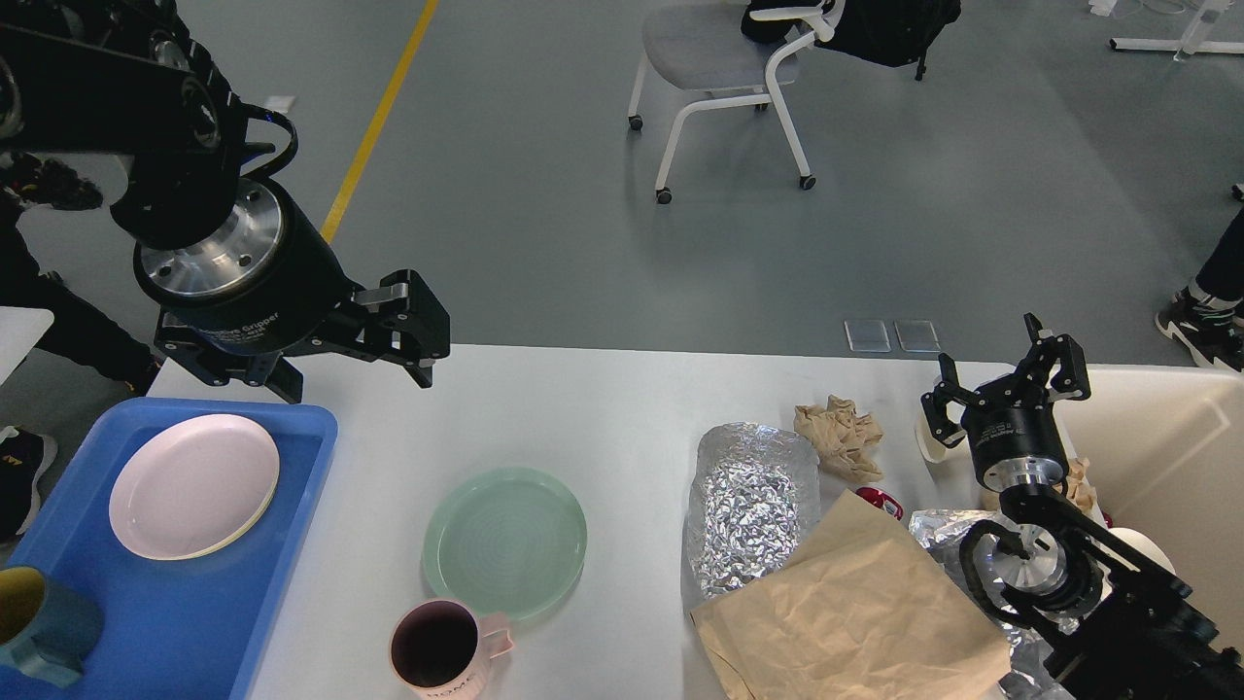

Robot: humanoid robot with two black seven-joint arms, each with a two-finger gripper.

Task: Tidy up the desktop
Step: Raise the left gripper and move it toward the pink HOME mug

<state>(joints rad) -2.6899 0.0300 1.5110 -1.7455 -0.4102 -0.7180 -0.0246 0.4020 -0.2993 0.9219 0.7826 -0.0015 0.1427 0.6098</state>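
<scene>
The white tabletop (603, 408) fills the near half of the view. On its left end lies a blue tray (194, 622) holding a pink plate (194, 486). Right of the middle lie a paper bag (855, 612) and foil (748, 506). The left claw (355, 365) and right claw (1001, 374) both gape wide, empty.

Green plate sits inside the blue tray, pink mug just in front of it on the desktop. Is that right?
Not quite. The head view shows the green plate lying on the white desktop, right of the blue tray; the tray holds the pink plate. The pink mug does stand just in front of it.
</scene>
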